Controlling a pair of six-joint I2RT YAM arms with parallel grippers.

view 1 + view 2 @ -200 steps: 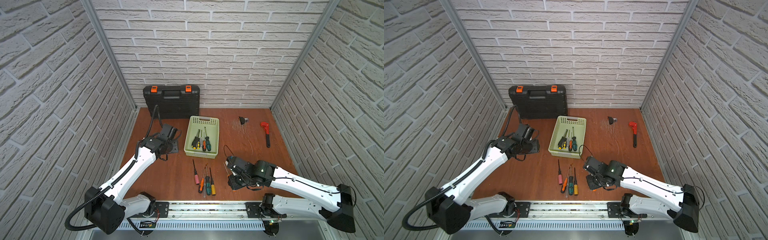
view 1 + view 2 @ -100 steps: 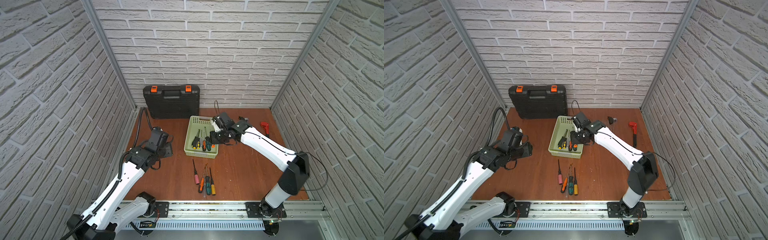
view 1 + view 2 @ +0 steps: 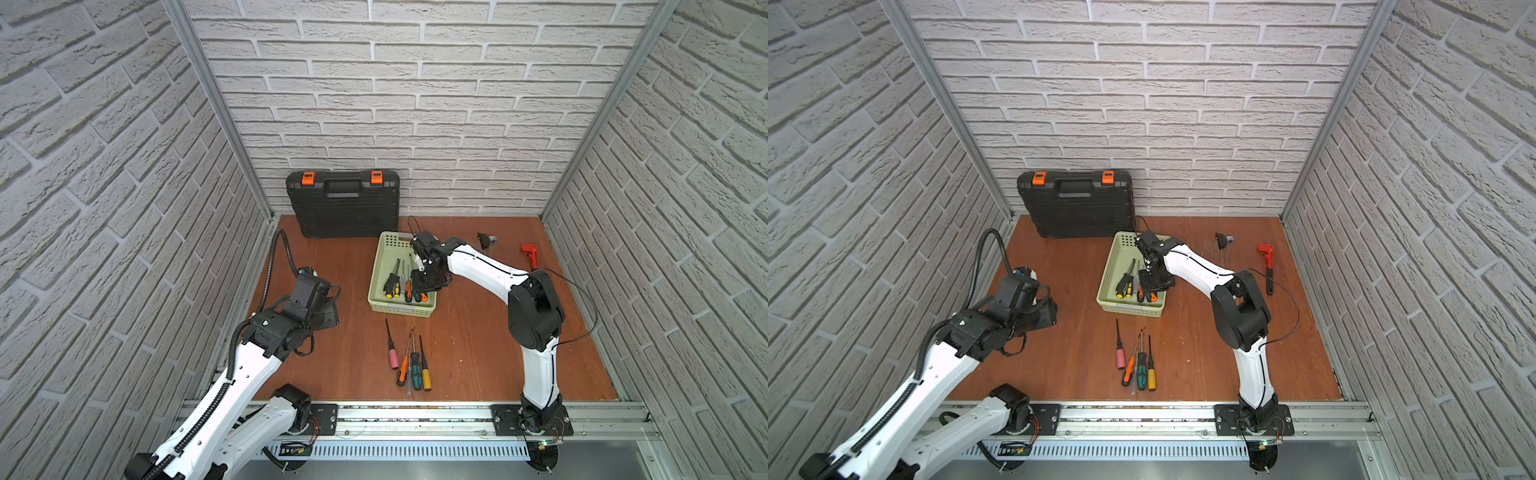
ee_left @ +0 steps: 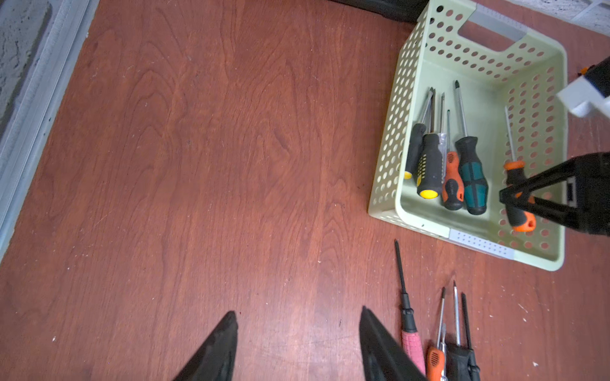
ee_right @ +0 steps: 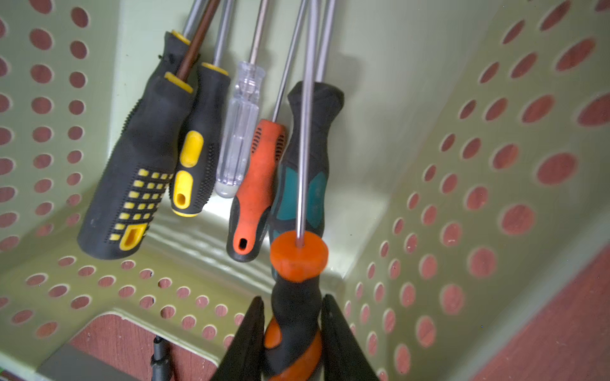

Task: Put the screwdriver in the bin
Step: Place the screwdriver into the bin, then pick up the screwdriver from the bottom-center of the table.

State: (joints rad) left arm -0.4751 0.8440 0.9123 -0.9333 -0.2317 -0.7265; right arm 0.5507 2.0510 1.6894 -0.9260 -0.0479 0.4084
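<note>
My right gripper [image 5: 292, 298] is shut on the black-and-orange handle of a screwdriver [image 5: 298, 257]. It holds the tool inside the pale green bin [image 3: 401, 309], near the bin's front right corner, in both top views [image 3: 1153, 297]. The shaft points toward the bin's far end, above several screwdrivers [image 3: 395, 282] lying on the bin's floor. From the left wrist view, that gripper [image 4: 505, 198] pinches the handle [image 4: 520, 216] sideways. My left gripper [image 4: 297, 311] hangs open over bare wood, left of the loose screwdrivers, with nothing between its fingers.
Several loose screwdrivers [image 3: 409, 365] lie side by side in front of the bin; the pink-handled one [image 4: 411, 343] is nearest my left gripper. A black toolcase [image 3: 345, 208] leans on the back wall. A red wrench [image 3: 530, 255] and a small black part [image 3: 484, 240] lie at the back right.
The right arm has swung from the table's front by the loose screwdrivers up to the bin, carrying the screwdriver. The left arm has drawn back toward the front left.
</note>
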